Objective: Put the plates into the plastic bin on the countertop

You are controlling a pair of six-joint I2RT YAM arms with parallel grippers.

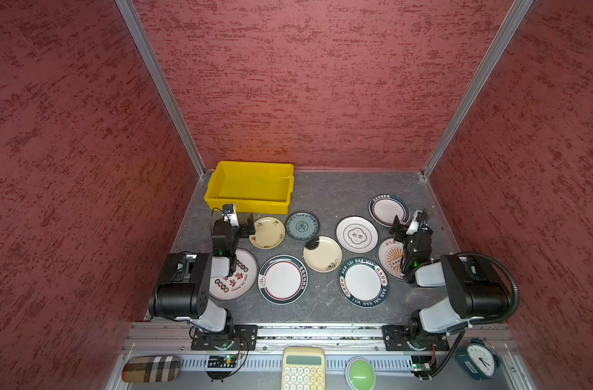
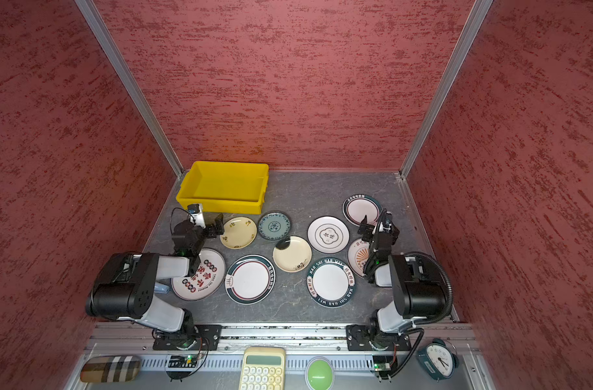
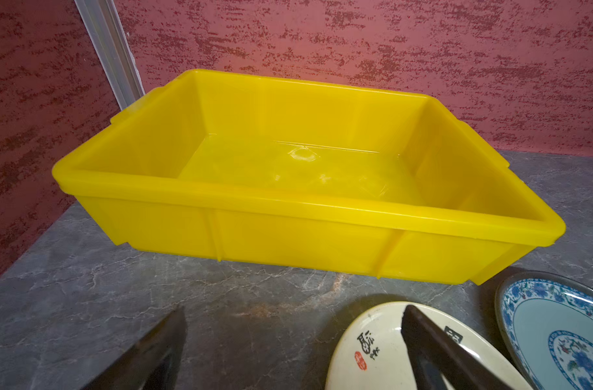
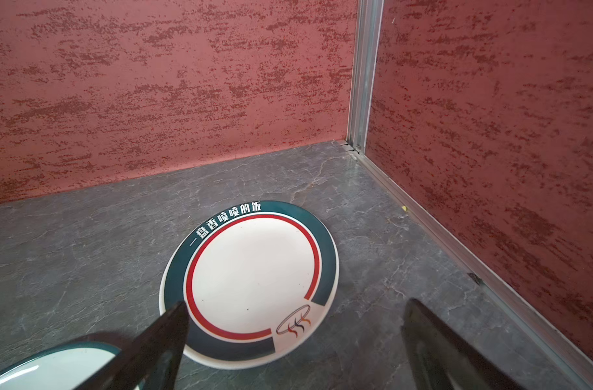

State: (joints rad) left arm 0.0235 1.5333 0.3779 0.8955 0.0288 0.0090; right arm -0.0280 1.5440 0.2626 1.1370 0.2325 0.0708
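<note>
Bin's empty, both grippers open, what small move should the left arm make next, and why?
Probably lower the left gripper and close on the edge of the cream plate: the open jaws straddle that edge, and this plate lies right by the empty plastic bin.

Soft, even light with faint shadows. Bit of glare inside the plastic bin (image 3: 301,157). Wrist views blur up close.

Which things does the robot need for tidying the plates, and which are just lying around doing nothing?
For the job:
- nine plates, all lying on the countertop
- yellow bin, with nothing in it

Just lying about, on the front ledge:
- calculator
- green button
- clock
- plaid case
</note>
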